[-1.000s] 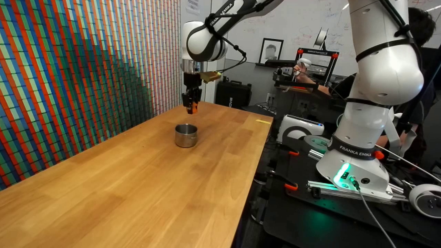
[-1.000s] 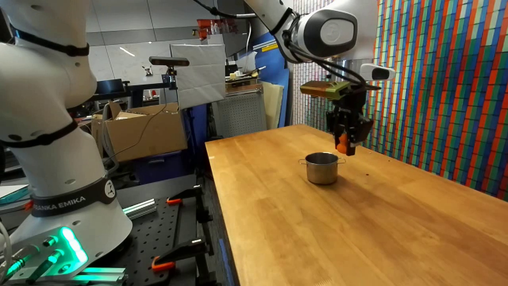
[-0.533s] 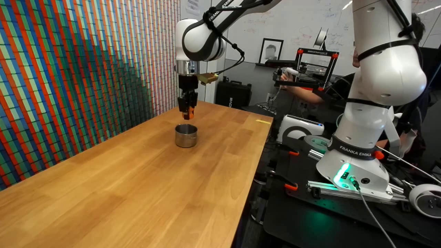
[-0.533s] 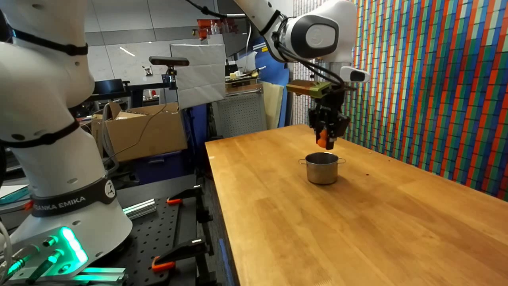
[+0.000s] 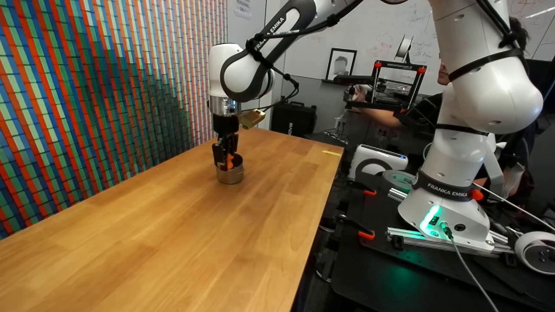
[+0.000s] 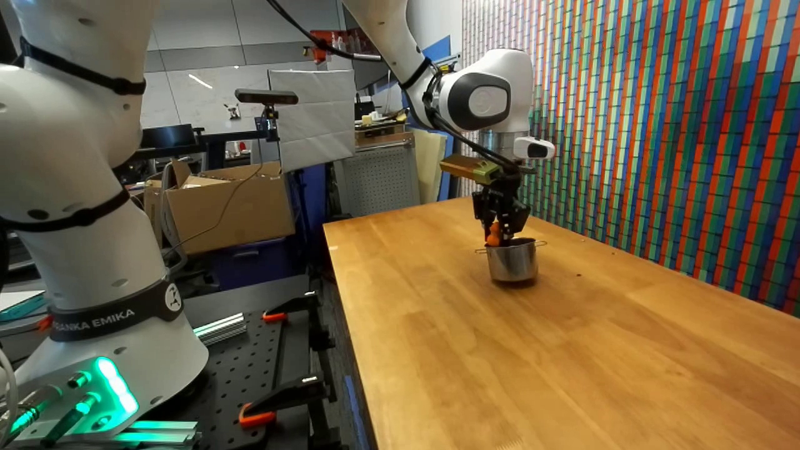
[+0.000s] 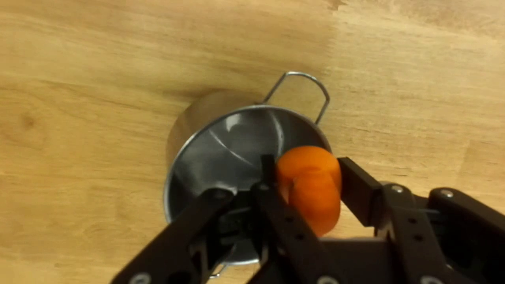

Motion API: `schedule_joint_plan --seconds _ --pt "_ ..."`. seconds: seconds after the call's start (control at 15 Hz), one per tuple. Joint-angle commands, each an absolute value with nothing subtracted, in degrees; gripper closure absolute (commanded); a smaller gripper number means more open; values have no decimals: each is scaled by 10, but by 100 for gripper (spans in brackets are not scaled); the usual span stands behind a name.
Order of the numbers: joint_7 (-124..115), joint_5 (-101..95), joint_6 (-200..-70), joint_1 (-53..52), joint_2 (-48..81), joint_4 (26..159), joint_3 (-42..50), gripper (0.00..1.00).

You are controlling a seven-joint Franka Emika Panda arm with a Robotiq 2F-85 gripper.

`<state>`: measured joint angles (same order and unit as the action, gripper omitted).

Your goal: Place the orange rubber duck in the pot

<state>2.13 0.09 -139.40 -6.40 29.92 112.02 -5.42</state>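
The orange rubber duck (image 7: 315, 189) is pinched between the two dark fingers of my gripper (image 7: 307, 167). In the wrist view it overlaps the right part of the rim of the grey metal pot (image 7: 197, 173). One finger is over the pot's mouth and the other is outside the rim. In both exterior views the gripper (image 5: 224, 166) (image 6: 498, 241) is down at the pot's rim (image 5: 230, 176) (image 6: 514, 264), with the duck (image 5: 230, 161) (image 6: 494, 235) at rim height. The pot looks slightly tilted. The fingertips' contact with the pot is partly hidden.
The pot stands on a long wooden table (image 5: 182, 225). A striped, coloured wall (image 6: 675, 156) runs along the table's far side. The pot's wire handles (image 7: 315, 81) stick out from its rim. Clamps (image 6: 287, 400) sit on the black robot bench.
My gripper has come down and across with the duck, from above the pot to its rim. The pot has shifted slightly and now looks tilted. The duck stays held.
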Motion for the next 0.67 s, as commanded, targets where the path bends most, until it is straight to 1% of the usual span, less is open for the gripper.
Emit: schedule_joint_plan --seconds 0.0,0.07,0.13,0.2,0.4,0.47,0.6 --pt "8 -10 -1399 -65 311 1092 -41 74" --pt "5 -11 -1399 -63 305 1094 -36 32" --pt "5 -10 -1400 -61 300 1095 -33 31" --pt "6 -8 -1397 -57 292 1096 -29 26" --pt "7 -10 -1383 -49 264 1100 -17 2" --pt "7 -11 -1376 -46 249 1103 -13 0" --pt "13 -12 -1351 -40 221 1105 -9 0"
